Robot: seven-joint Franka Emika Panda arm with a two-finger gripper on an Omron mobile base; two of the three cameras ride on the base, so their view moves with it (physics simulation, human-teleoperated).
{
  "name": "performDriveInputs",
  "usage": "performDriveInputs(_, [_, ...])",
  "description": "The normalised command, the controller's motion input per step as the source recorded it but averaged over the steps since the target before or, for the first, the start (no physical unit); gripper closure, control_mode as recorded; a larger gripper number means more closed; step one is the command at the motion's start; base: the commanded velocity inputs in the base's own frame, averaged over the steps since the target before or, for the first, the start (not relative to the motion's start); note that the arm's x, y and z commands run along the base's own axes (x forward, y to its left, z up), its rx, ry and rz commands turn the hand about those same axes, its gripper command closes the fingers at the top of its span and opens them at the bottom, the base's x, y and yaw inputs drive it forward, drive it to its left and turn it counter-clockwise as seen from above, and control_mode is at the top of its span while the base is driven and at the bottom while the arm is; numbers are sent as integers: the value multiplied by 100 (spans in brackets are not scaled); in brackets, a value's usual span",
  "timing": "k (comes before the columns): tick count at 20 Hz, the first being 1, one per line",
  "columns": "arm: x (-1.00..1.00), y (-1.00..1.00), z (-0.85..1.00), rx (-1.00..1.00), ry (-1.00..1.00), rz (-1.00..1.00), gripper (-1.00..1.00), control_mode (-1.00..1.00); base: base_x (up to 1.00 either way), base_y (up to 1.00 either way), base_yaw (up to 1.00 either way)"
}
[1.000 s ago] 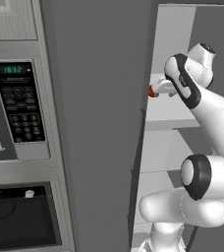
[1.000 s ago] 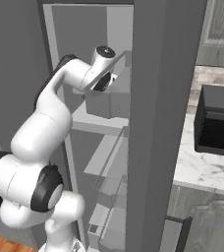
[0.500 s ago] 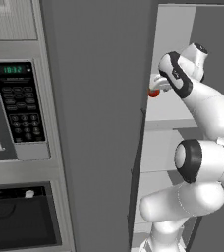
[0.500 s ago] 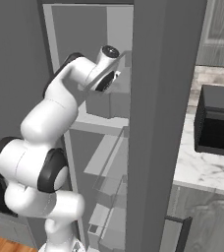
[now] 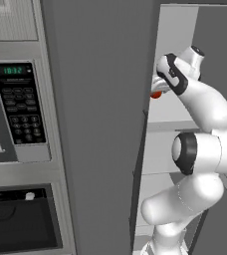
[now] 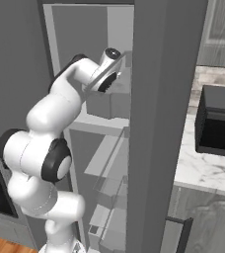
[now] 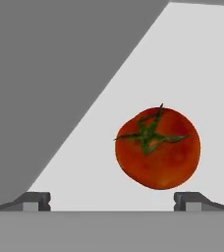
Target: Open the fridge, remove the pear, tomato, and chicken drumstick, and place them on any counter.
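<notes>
The fridge (image 5: 95, 124) stands open, and my arm reaches onto its upper white shelf (image 5: 170, 114). A glossy red tomato (image 7: 157, 147) with a green stem star lies on that shelf just ahead of my gripper (image 7: 112, 202), closer to the right fingertip (image 7: 190, 201). The jaws are open and hold nothing, and they are not touching the tomato. In the left base view a sliver of the tomato (image 5: 156, 94) peeks past the door edge beside my hand. The pear and the chicken drumstick are hidden. The marble counter (image 6: 208, 168) lies to the right of the fridge.
The dark fridge door (image 6: 159, 123) stands close on the arm's right. A black open box (image 6: 220, 121) sits on the counter. To the left of the fridge are a microwave with a keypad (image 5: 16, 99) and an oven (image 5: 21, 219). More fridge shelves (image 6: 109, 173) lie below.
My hand has pushed further into the fridge, leftward in the left base view, closing on the tomato. The elbow has swung in and up. The jaws stayed open.
</notes>
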Motion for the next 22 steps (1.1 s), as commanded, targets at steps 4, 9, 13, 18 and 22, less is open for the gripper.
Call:
performDriveInputs(4, [24, -1, -15, -7, 0, 0, -100, -100, 0, 0, 0])
performDriveInputs(9, [16, -14, -12, -9, -2, 0, -100, -100, 0, 0, 0])
performDriveInputs(13, [18, -21, -11, -10, -4, 0, -100, -100, 0, 0, 0])
performDriveInputs(18, [23, -6, -17, -4, -2, 0, -100, -100, 0, 0, 0])
performDriveInputs(22, [33, 0, -18, 0, 0, 0, -100, -100, 0, 0, 0])
